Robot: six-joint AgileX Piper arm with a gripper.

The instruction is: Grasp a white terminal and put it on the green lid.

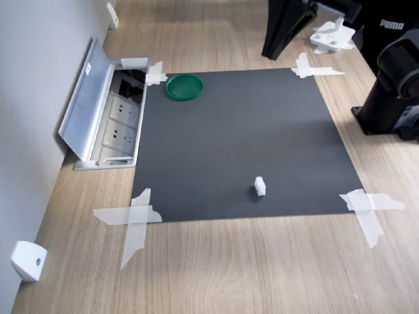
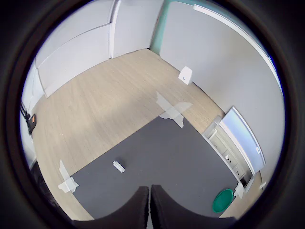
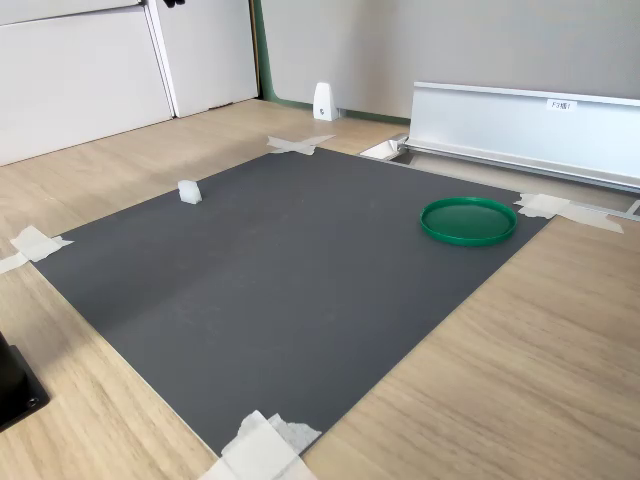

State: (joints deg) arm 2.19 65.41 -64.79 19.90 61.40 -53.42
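A: Where's the white terminal point(image 1: 260, 186)?
B: On the dark mat point(image 1: 242, 144), near the mat's front edge in the first exterior view, a bit right of centre. In the second exterior view it's toward the far left part of the mat point(image 3: 189, 191). Nothing touching it.
A: And the green lid point(image 1: 184, 86)?
B: Flat on the mat's far-left corner in the first exterior view, just beside a tape strip point(image 1: 155, 73) and the open floor socket box point(image 1: 114, 118). In the second exterior view it's at the right point(image 3: 468, 220), close to the mat edge. Well apart from the terminal, roughly diagonal across the mat.
A: Gripper?
B: Best seen in the wrist view: two dark fingertips point(image 2: 150, 210) at the pic's edge, pressed nearly together w/ a thin slit between, holding nothing. It hangs above the mat, off the surface.
A: Terminal visible from the wrist cam?
B: Yes, small white block point(image 2: 118, 166) on the mat, apart from the fingers. Lid too point(image 2: 223, 200), near the corner tape.
A: Anything else?
B: Mat taped at all 4 corners to a wooden table point(image 1: 262, 275). White wedge w/ a hole point(image 1: 28, 260) by the wall.
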